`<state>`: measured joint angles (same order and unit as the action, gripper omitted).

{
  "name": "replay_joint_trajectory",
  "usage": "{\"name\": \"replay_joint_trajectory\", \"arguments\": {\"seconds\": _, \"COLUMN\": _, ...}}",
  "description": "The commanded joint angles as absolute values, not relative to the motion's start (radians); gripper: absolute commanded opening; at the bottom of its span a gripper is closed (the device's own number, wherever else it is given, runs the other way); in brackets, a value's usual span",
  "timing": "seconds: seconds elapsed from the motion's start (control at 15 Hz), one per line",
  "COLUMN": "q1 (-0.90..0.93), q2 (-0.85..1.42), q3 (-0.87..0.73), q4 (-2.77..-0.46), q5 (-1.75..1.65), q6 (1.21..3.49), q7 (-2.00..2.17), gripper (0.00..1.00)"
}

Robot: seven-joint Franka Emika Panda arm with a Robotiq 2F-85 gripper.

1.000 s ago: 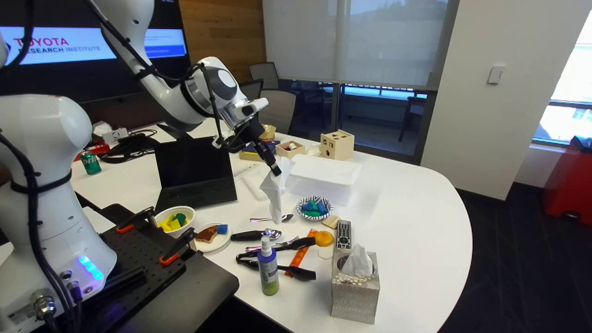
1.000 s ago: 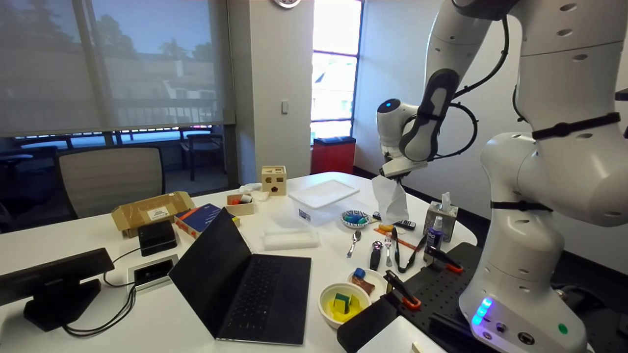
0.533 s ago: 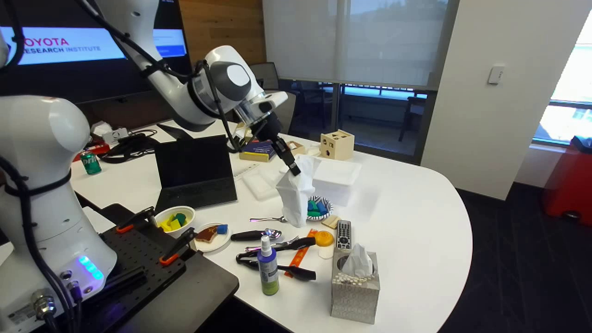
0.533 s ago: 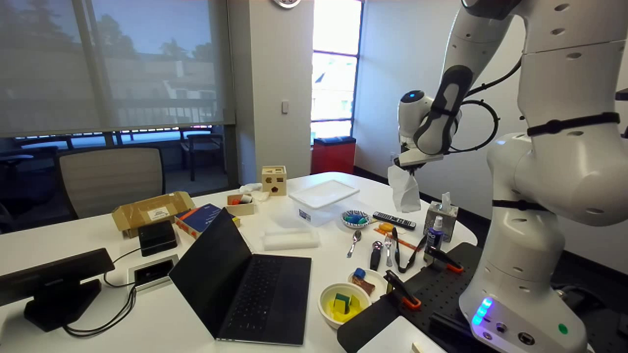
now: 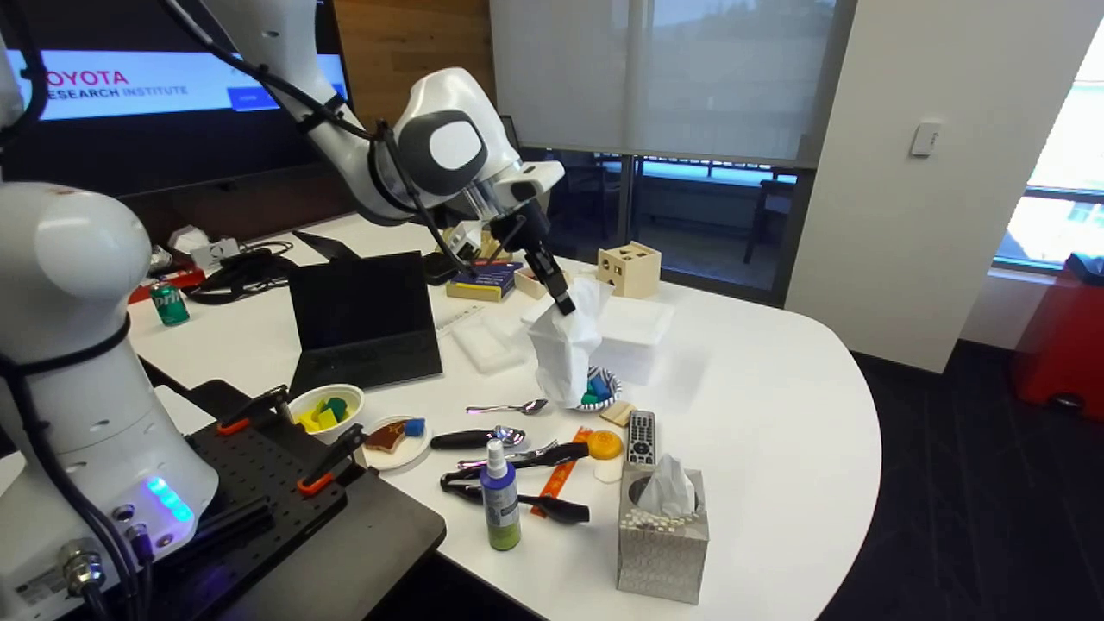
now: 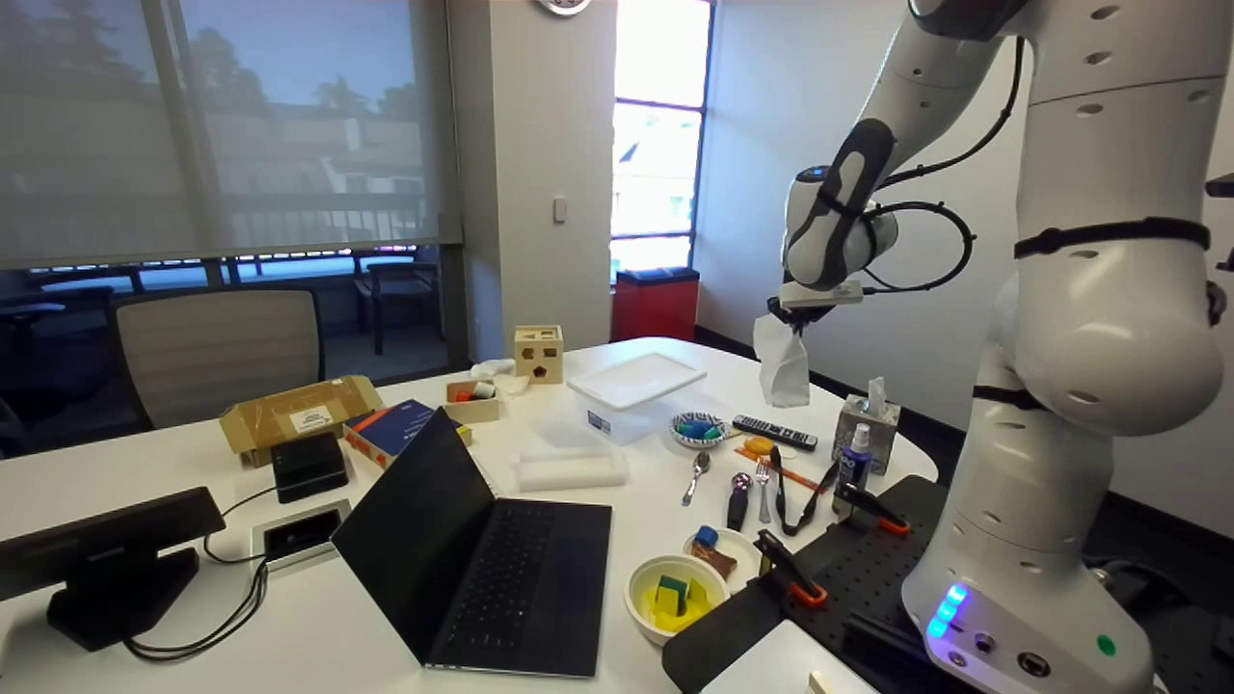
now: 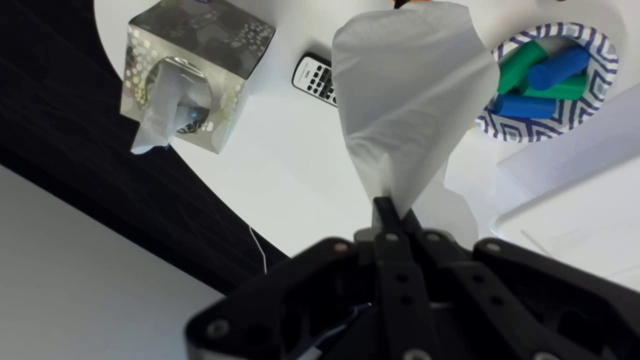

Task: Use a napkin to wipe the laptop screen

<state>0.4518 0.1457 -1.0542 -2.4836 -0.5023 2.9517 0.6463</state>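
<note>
A napkin [image 5: 567, 354] hangs from the gripper [image 7: 397, 212] above the white table [image 5: 759, 414].
The jaws stand pressed together, pinching the napkin, which spreads through the upper middle of the wrist view. In an exterior view, the laptop screen [image 5: 360, 300] stands dark left of centre, well apart from the napkin; the tissue box [image 5: 662, 552] sits at lower right, near the upright spray bottle [image 5: 500, 509].

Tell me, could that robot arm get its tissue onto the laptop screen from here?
Probably yes. The gripper holds the white tissue in the air, the laptop screen stands open, and only low things like the metal spoon seem to lie between, though the gripper must swing across.
</note>
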Motion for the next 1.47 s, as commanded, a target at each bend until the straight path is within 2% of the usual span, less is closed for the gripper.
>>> {"name": "replay_joint_trajectory", "arguments": {"seconds": 0.0, "q1": 0.195, "q2": 0.145, "q3": -0.786, "q4": -2.476, "q5": -0.252, "q6": 2.968, "q7": 0.425, "gripper": 0.0}}
{"name": "replay_joint_trajectory", "arguments": {"seconds": 0.27, "q1": -0.087, "q2": 0.229, "q3": -0.474, "q4": -2.389, "q5": 0.138, "q6": 2.932, "q7": 0.116, "gripper": 0.0}}
{"name": "replay_joint_trajectory", "arguments": {"seconds": 0.47, "q1": -0.263, "q2": 0.354, "q3": -0.312, "q4": -2.255, "q5": 0.376, "q6": 2.911, "q7": -0.099, "gripper": 0.0}}
{"name": "replay_joint_trajectory", "arguments": {"seconds": 0.73, "q1": -0.415, "q2": 0.515, "q3": -0.217, "q4": -2.099, "q5": 0.453, "q6": 2.899, "q7": -0.216, "gripper": 0.0}}
{"name": "replay_joint_trajectory", "arguments": {"seconds": 1.0, "q1": -0.506, "q2": 0.575, "q3": -0.168, "q4": -2.071, "q5": 0.375, "q6": 2.929, "q7": -0.182, "gripper": 0.0}}
{"name": "replay_joint_trajectory", "arguments": {"seconds": 1.07, "q1": -0.513, "q2": 0.575, "q3": -0.163, "q4": -2.079, "q5": 0.364, "q6": 2.937, "q7": -0.178, "gripper": 0.26}}
{"name": "replay_joint_trajectory", "arguments": {"seconds": 1.13, "q1": -0.513, "q2": 0.568, "q3": -0.161, "q4": -2.097, "q5": 0.347, "q6": 2.949, "q7": -0.172, "gripper": 0.27}}
{"name": "replay_joint_trajectory", "arguments": {"seconds": 1.4, "q1": -0.502, "q2": 0.477, "q3": -0.125, "q4": -2.212, "q5": 0.286, "q6": 2.979, "q7": -0.191, "gripper": 0.56}}
